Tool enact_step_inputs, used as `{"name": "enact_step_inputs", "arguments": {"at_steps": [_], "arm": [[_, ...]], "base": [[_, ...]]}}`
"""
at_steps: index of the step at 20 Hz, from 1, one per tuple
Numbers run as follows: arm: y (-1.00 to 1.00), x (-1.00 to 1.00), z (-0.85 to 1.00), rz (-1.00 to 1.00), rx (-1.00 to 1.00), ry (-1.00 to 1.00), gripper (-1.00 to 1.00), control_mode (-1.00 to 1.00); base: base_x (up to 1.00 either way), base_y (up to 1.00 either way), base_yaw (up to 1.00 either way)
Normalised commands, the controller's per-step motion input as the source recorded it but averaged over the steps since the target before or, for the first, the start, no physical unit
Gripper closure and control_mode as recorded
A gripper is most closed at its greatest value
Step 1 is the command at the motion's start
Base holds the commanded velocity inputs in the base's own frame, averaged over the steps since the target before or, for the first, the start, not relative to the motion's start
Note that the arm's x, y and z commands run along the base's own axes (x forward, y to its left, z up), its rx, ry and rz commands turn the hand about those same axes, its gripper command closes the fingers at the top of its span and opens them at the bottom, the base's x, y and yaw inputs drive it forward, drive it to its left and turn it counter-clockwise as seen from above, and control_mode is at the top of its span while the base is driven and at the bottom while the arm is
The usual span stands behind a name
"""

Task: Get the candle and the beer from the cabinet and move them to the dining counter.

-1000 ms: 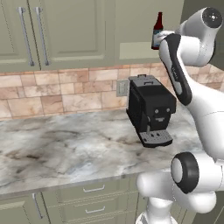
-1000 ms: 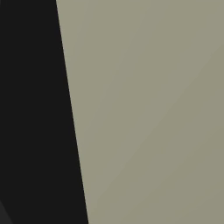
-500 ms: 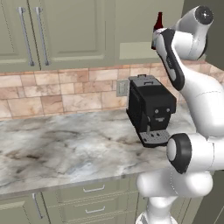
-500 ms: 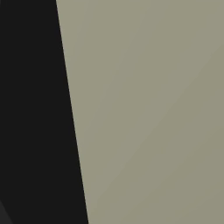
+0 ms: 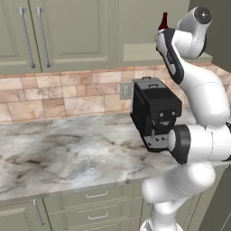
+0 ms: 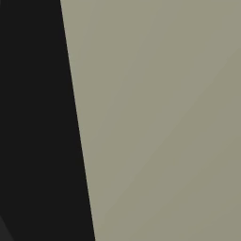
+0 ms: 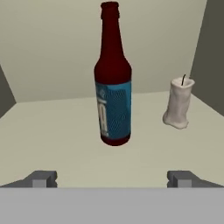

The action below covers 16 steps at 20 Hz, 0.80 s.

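Note:
The beer (image 7: 113, 87), a dark red-brown bottle with a blue label, stands upright on the pale shelf of the open cabinet (image 7: 52, 131), straight ahead of my gripper (image 7: 112, 178). The fingertips (image 7: 41, 177) are spread wide, with nothing between them, and stop short of the bottle. The candle (image 7: 178, 104), a pale stubby cylinder with a dark wick, stands to the right of the bottle and a little further back. In the left base view, the bottle's neck (image 5: 164, 20) shows above my raised arm at the cabinet (image 5: 135, 27).
A black coffee machine (image 5: 155, 113) stands on the marbled worktop (image 5: 67, 153) below the cabinet, against the tan tile backsplash (image 5: 58, 97). Closed cabinet doors with silver handles (image 5: 43, 36) lie to the left. A flat sage-green panel (image 6: 164, 117) stands close before the right base camera.
My arm has leaned further up and left toward the open cabinet. The bottle, the coffee machine and the worktop have stayed put, and the jaws have stayed wide.

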Motion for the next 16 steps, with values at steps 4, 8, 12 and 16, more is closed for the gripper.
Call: {"name": "enact_step_inputs", "arguments": {"at_steps": [4,8,12,16], "arm": [[0.0,0.41,-0.06,0.0,0.0,0.0,-1.0,-1.0],[-0.03,0.44,-0.08,0.0,0.0,0.03,-1.0,-1.0],[-0.02,0.49,0.0,0.0,0.0,0.07,-1.0,-1.0],[-0.01,0.39,0.02,-0.01,0.0,0.07,-1.0,-1.0]], "base": [[0.0,0.0,0.0],[0.0,0.0,0.0],[0.0,0.0,0.0],[0.0,0.0,0.0]]}}
